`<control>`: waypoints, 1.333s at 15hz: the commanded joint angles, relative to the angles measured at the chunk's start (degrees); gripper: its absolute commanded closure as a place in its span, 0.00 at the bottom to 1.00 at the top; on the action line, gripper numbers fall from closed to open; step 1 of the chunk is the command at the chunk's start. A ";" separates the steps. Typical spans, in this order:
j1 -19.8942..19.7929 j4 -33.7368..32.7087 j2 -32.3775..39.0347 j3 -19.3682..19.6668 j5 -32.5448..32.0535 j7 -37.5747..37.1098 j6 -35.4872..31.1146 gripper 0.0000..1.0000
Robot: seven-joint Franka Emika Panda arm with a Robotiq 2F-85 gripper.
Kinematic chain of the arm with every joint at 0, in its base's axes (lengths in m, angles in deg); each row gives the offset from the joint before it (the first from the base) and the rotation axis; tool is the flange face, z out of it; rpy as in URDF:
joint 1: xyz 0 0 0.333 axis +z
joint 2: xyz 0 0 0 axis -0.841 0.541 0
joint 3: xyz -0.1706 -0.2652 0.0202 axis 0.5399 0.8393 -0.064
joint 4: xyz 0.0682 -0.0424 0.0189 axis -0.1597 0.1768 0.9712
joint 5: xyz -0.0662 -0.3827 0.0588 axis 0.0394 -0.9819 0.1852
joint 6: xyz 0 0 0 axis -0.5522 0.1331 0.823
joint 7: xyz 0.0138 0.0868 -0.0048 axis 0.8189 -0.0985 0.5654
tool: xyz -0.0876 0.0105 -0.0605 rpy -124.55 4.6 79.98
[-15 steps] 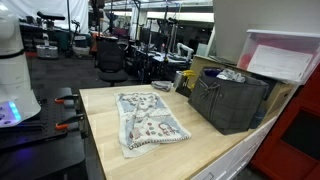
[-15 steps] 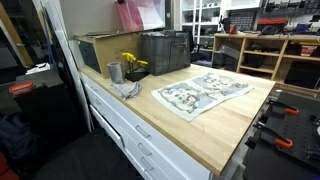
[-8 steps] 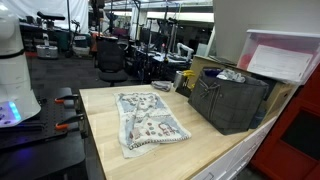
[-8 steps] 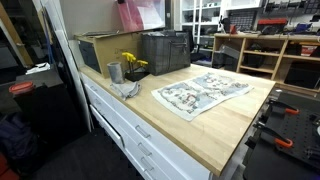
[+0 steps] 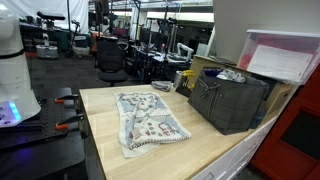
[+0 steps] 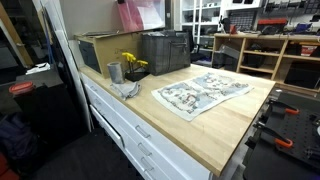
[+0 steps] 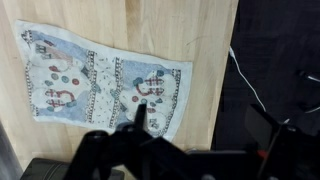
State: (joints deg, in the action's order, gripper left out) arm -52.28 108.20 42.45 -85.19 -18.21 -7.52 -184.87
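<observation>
A patterned cloth [image 7: 100, 85] with red and blue figures lies spread flat on the wooden table [image 7: 205, 40]. It shows in both exterior views [image 5: 148, 120] [image 6: 203, 93]. My gripper [image 7: 205, 125] shows in the wrist view, as a dark silhouette at the bottom. It is open and empty, well above the table. One fingertip [image 7: 140, 112] stands over the cloth's near edge. The other fingertip hangs past the table's edge, over the dark floor. The arm shows only in part, at the left edge and near the top of the first exterior view.
A dark tote [image 5: 230, 100] [image 6: 165, 52] stands at the back of the table. Next to it are a metal cup [image 6: 114, 72], yellow flowers [image 6: 132, 63] and a crumpled grey rag [image 6: 127, 89]. The white robot base [image 5: 12, 70] and red clamps [image 5: 65, 100] are off the table's end.
</observation>
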 commanded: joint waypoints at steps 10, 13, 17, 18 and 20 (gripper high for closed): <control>-0.80 0.39 30.13 -3.46 -2.16 -10.00 -21.67 0.00; 0.17 1.70 30.32 -2.79 -2.52 -9.61 -21.49 0.00; 0.41 1.47 31.86 -2.72 -2.73 -9.84 -21.67 0.00; 0.40 1.47 31.60 -2.72 -2.73 -9.84 -21.67 0.00; 0.43 1.46 31.45 -2.73 -2.73 -9.84 -21.67 0.00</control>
State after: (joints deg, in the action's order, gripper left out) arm -52.60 109.69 73.88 -88.69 -20.74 -17.22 -206.61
